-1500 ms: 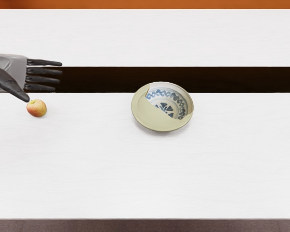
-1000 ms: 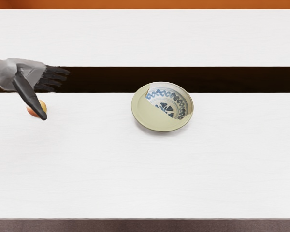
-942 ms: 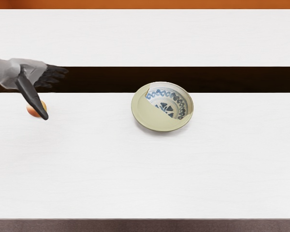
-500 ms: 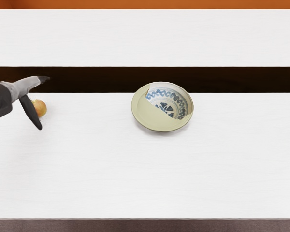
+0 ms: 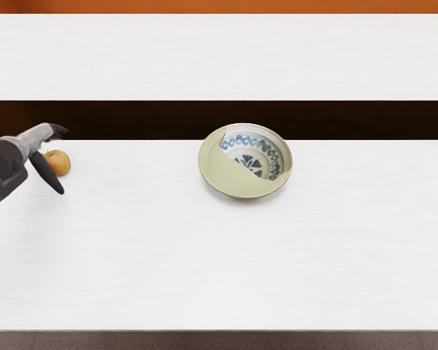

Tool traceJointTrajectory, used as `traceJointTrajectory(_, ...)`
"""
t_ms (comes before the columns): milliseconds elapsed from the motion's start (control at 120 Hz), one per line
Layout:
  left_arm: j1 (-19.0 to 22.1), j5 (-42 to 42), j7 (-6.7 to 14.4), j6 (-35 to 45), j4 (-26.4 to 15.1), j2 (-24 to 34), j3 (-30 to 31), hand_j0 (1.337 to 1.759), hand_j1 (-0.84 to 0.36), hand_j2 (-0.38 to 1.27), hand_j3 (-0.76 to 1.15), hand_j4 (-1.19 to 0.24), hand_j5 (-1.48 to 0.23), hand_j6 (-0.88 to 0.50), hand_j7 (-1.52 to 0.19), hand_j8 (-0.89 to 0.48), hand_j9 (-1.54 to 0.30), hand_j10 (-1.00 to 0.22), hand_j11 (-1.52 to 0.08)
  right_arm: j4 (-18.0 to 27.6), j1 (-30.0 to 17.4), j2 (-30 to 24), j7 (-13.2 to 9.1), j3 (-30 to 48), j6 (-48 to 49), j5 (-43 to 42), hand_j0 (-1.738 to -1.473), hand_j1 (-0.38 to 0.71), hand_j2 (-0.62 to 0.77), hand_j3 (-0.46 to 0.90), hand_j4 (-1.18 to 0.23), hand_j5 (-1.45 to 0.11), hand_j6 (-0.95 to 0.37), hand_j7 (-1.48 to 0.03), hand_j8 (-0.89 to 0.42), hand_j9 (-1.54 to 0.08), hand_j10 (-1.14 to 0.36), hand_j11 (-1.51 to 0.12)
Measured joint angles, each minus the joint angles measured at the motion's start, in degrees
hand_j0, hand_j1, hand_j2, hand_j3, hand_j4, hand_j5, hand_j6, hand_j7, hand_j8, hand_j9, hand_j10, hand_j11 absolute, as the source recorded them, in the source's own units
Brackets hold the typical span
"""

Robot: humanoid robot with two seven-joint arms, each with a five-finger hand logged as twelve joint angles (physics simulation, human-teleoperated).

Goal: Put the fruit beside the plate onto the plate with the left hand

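left hand (image 5: 38,148): far left of plate (image 5: 213,173), overlapping the left edge of apple (image 5: 60,162) (seen edge-on, so clenched, released or grasping cannot be told) | apple: resting on bench (image 5: 219,255), well left of plate, level with its centre | plate: flat on bench, blue pattern inside

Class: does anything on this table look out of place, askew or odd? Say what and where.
The plate looks odd: its blue pattern shows only at upper right, cut off along a straight line by plain cream. The apple lies whole on the table by the left hand.
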Motion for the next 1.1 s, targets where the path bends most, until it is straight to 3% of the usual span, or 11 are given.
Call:
traceJointTrajectory(242,0.0,0.2,0.0,5.4,1.0,-0.9,2.3,1.658,0.12,0.04,0.00,-0.20,-0.25,-0.20,-0.25,-0.20,-0.25,-0.20,-0.25,0.0,0.0,0.0,0.0,-0.1,0.0,0.0,-1.658,-0.35,0.00,0.00,0.00,0.00,0.00,0.00,0.00,0.00,0.00,0.00)
traceJointTrajectory(483,0.6,0.2,0.0,6.4,4.2,-3.5,2.6,1.658,0.10,0.05,0.00,-0.21,-0.27,-0.22,-0.27,-0.22,-0.27,-0.21,-0.27,0.0,0.0,0.0,0.0,-0.2,0.0,0.0,-1.658,-0.35,0.00,0.00,0.00,0.00,0.00,0.00,0.00,0.00,0.00,0.00)
traceJointTrajectory(1100,0.9,0.2,0.0,6.5,6.2,-5.8,2.7,1.658,-0.05,0.07,0.00,-0.34,-0.44,-0.34,-0.44,-0.34,-0.44,-0.34,-0.44,0.0,0.0,0.0,0.0,-0.3,0.0,0.0,-1.658,-0.35,0.00,0.00,0.00,0.00,0.00,0.00,0.00,0.00,0.00,0.00)
